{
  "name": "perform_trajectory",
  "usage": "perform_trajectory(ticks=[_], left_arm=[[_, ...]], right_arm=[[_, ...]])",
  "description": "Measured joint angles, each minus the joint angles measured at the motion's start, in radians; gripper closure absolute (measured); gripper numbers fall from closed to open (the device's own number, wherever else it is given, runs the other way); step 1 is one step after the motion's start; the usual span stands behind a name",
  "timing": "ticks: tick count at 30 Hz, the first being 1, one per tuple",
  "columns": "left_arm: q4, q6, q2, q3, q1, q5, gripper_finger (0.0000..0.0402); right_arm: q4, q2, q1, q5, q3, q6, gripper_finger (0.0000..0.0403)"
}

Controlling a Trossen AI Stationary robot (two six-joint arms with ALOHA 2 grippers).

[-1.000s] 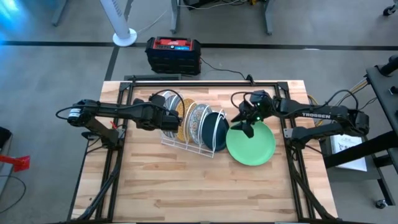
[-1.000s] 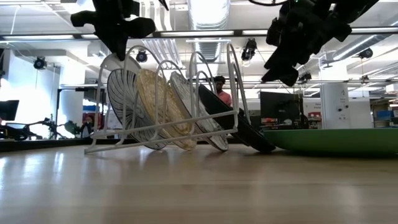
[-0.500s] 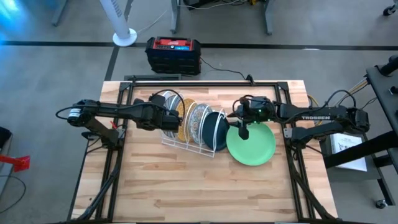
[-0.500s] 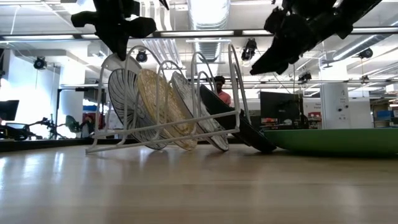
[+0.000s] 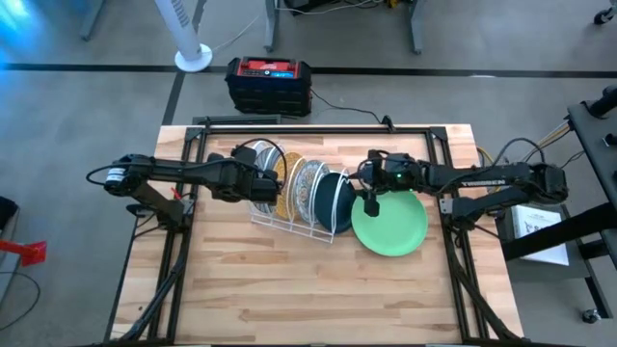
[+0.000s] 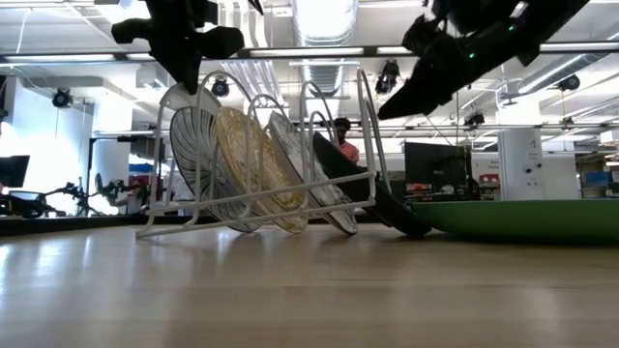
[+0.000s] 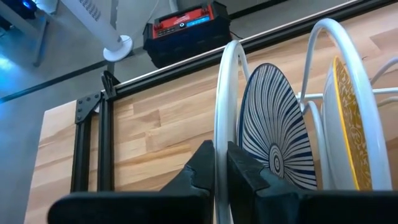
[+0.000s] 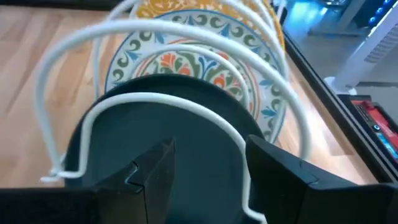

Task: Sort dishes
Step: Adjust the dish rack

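A white wire rack (image 5: 294, 207) stands on the table and looks tilted in the low view (image 6: 256, 198). It holds a blue-and-white striped plate (image 7: 273, 137), a mustard-yellow plate (image 5: 281, 193), a floral plate (image 8: 199, 62) and a dark teal plate (image 8: 180, 137), all on edge. A light green plate (image 5: 390, 224) lies flat to the rack's right. My left gripper (image 7: 221, 168) is shut on the rack's left end loop. My right gripper (image 8: 205, 168) is open to the right of the teal plate, both fingers in front of its face. My left gripper pinches the rack's outermost wire loop (image 7: 222, 118) between its two fingers, partway up the hoop. The fingers come from the table's left side, slanting down, and lie across the wire. The rack rests on the table.
A red-and-black box (image 5: 269, 82) and a white fan base (image 5: 193, 58) stand on the floor beyond the far edge. A black frame (image 5: 193, 145) runs along the table's sides. Bare wood lies toward the near edge. A person (image 6: 343, 140) shows far behind the rack.
My right gripper has gone a little toward the table's left, over to the rack, and has tipped from pointing down to slanting toward the teal plate.
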Motion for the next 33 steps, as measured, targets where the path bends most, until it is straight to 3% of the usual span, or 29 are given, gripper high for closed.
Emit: perform_trajectory(ticks=[7,13,25,33], left_arm=[[0.006,0.002,0.001,-0.002,0.0,-0.002,0.0393],[0.008,0.003,0.004,-0.003,0.0,-0.011,0.0393],[0.008,0.004,0.005,-0.004,0.001,-0.033,0.0393],[0.008,0.0,0.005,-0.004,0.001,-0.054,0.0393]], right_arm=[[0.052,0.111,0.001,0.115,0.021,-0.017,0.022],[0.072,0.132,0.0,0.148,0.039,-0.039,0.0245],[0.092,0.144,0.0,0.171,0.055,-0.171,0.0382],[0.117,0.143,0.0,0.228,0.057,-0.185,0.0364]])
